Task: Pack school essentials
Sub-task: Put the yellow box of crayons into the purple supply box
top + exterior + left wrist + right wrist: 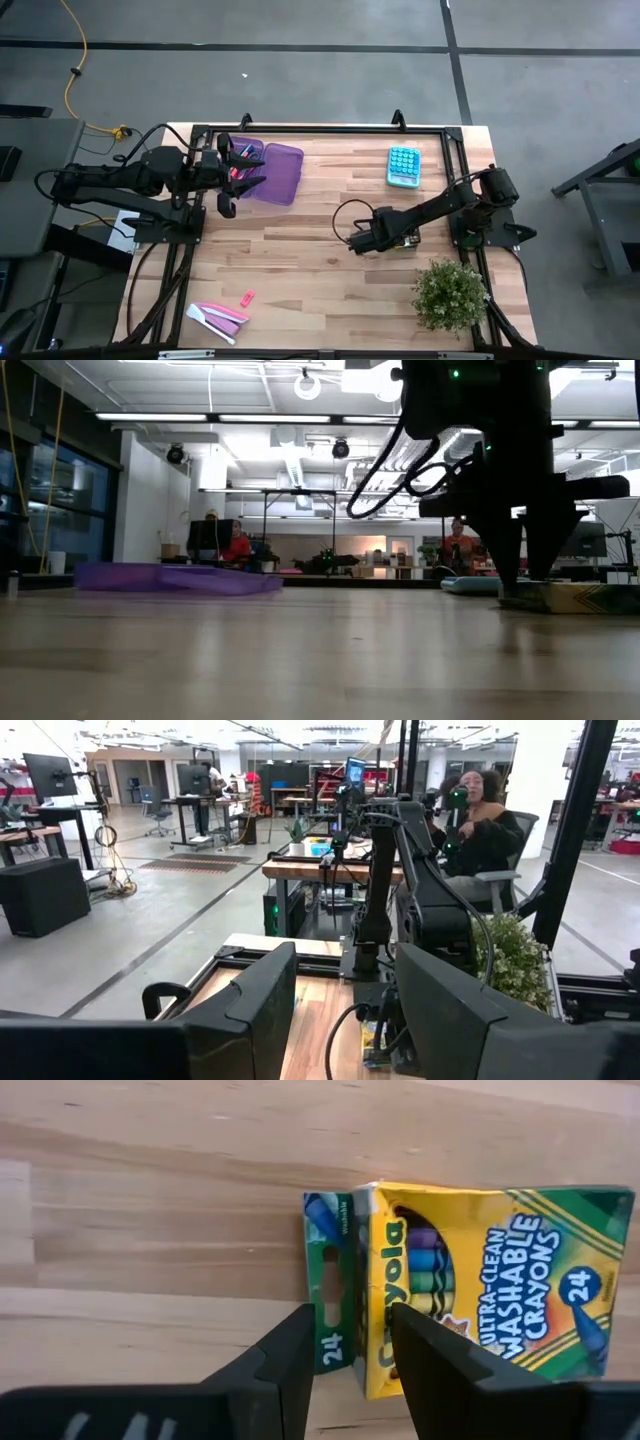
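One yellow-green crayon box (480,1285) lies flat on the wooden table (320,270), a little right of the table's middle, and we find it directly beneath the right gripper (350,1345); in the right wrist view the two dark fingers (285,1355) stand parted on either side of the box's green end flap, one finger over bare wood just beside the flap and the other over the yellow face of the box, so the gripper is spread and grasping nothing, though we cannot tell whether the fingertips touch the box; in the high view the right gripper (362,238) hides most of the box (408,241), only a sliver showing beside it; in the low view the box (585,597) rests on the table at the foot of the dark arm; outward from there, a small bushy green plant (450,293) stands near the table's front right corner, and a teal block with rows of buttons (404,165) lies towards the far edge; well apart on the left, a purple case (270,172) lies open with some small pieces inside, and the left gripper (226,185) hangs at its edge, its fingers (255,1010) parted and holding nothing; near the front left corner we see a pink and white cluster of stationery (218,317) with a small pink piece (247,297) just beside it.
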You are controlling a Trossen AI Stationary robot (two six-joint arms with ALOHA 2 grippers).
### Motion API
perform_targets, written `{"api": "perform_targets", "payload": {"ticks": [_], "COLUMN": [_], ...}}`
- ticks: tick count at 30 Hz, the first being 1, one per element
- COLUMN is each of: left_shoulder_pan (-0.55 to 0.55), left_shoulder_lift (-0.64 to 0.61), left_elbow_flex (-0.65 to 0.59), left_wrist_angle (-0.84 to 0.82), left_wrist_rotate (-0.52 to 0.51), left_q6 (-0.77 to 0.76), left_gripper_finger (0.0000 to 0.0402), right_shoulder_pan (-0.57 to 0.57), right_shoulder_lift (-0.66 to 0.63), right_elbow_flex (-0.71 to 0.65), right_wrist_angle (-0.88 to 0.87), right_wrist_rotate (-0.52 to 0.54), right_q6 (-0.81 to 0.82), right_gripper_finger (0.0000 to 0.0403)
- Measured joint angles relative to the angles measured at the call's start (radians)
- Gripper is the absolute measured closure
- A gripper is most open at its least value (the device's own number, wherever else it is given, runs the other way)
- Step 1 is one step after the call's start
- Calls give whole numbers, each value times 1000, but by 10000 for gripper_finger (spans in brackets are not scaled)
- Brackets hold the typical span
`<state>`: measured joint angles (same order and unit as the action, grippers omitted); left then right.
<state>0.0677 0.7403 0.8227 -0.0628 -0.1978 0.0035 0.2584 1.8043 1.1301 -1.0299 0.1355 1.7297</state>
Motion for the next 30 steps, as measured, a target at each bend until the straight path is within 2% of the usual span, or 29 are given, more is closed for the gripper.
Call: {"api": "perform_targets", "payload": {"ticks": [14,17,23,30], "left_shoulder_pan": [0,0,0,0], "left_shoulder_lift": [0,0,0,0], "left_elbow_flex": [0,0,0,0], "left_wrist_angle": [7,7,7,7], "left_wrist_rotate": [1,1,1,1], "left_q6": [0,0,0,0], "left_gripper_finger": [241,241,241,241], "right_shoulder_pan": [3,4,5,8], "right_shoulder_lift": [40,40,40,31], "right_elbow_flex": [2,2,1,18], "right_wrist_angle": [-23,-34,-37,-44], "right_wrist_rotate": [5,6,5,7], "right_q6": [-25,-29,-80,-153], "right_gripper_finger": [284,310,394,399]}}
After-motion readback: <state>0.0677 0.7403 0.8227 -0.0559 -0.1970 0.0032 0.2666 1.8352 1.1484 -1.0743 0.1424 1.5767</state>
